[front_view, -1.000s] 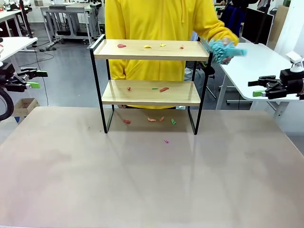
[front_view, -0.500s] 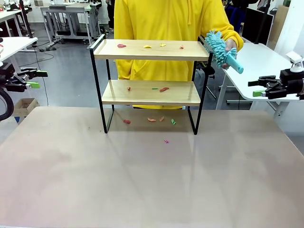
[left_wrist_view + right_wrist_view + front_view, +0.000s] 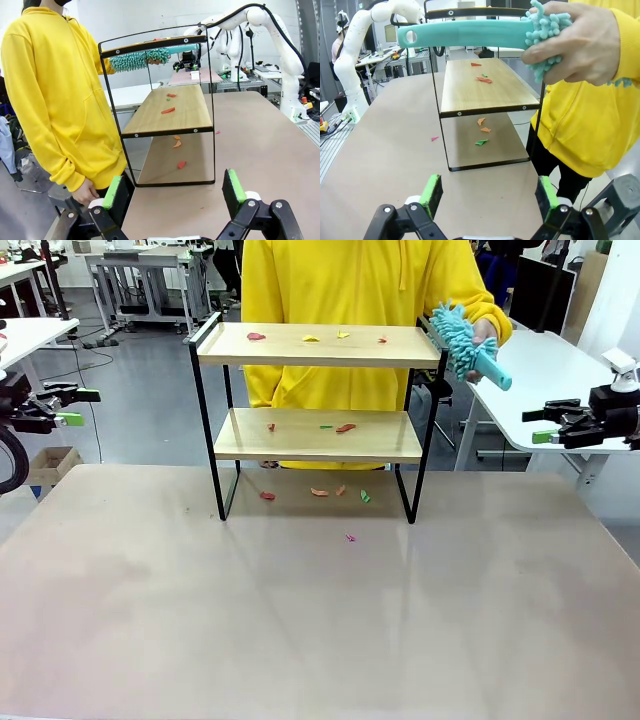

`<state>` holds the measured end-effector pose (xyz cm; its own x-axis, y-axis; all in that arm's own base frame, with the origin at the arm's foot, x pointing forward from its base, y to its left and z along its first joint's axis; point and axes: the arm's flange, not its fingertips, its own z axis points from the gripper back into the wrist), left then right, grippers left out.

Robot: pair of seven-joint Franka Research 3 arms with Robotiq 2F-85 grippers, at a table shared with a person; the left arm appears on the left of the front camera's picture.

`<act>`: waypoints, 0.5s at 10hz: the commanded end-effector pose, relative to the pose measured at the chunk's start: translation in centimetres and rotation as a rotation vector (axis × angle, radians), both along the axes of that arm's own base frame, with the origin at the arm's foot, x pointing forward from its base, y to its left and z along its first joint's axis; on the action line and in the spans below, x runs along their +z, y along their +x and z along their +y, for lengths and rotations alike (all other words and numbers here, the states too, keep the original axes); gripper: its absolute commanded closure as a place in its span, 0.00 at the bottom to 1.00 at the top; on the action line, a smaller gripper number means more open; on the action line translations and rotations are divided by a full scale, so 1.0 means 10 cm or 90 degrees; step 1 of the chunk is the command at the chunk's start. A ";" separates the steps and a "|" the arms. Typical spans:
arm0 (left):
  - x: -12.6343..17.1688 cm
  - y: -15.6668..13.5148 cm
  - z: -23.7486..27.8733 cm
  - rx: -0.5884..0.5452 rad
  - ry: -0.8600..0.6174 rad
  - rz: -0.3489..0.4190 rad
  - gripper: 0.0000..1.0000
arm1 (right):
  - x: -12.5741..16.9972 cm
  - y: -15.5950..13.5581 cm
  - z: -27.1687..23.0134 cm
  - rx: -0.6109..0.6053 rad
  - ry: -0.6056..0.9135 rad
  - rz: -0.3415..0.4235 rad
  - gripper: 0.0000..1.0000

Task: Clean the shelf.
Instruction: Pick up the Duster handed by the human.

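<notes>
The shelf [image 3: 315, 345] stands at the far middle of the table, two light wood boards in a black frame, with small coloured scraps [image 3: 345, 427] on both boards and on the table beneath. It also appears as the shelf [image 3: 172, 110] and the shelf [image 3: 485, 90] in the wrist views. A person in a yellow hoodie [image 3: 345, 300] stands behind it, one hand holding a teal fluffy duster [image 3: 463, 343] by its head, handle toward my right gripper. My left gripper [image 3: 68, 408] hangs open off the table's left side. My right gripper [image 3: 548, 425] is open at the right, empty.
More scraps lie on the table near the shelf's feet, one pink bit [image 3: 350, 537] farther forward. White side tables [image 3: 545, 380] flank the work table. The near half of the table [image 3: 300, 640] is bare.
The person's hand brought the duster from a blurred swing to a steady hold beside the shelf's right top corner. Both arms stayed still.
</notes>
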<state>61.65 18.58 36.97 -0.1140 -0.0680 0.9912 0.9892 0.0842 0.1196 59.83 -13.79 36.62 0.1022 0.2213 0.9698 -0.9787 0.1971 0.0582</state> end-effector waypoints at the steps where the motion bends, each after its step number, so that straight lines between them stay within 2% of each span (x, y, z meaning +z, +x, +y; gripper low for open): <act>1: 0.02 0.00 0.00 -0.002 0.002 -0.002 0.00 | 0.01 0.00 0.00 0.000 -0.002 -0.001 0.00; 5: 0.02 0.00 0.00 -0.002 0.002 -0.002 0.00 | 0.01 0.00 0.00 0.000 -0.002 -0.001 0.00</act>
<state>61.65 18.58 36.97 -0.1140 -0.0680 0.9912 0.9892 0.0842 0.1196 59.83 -13.79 36.62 0.1022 0.2213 0.9698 -0.9787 0.1971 0.0582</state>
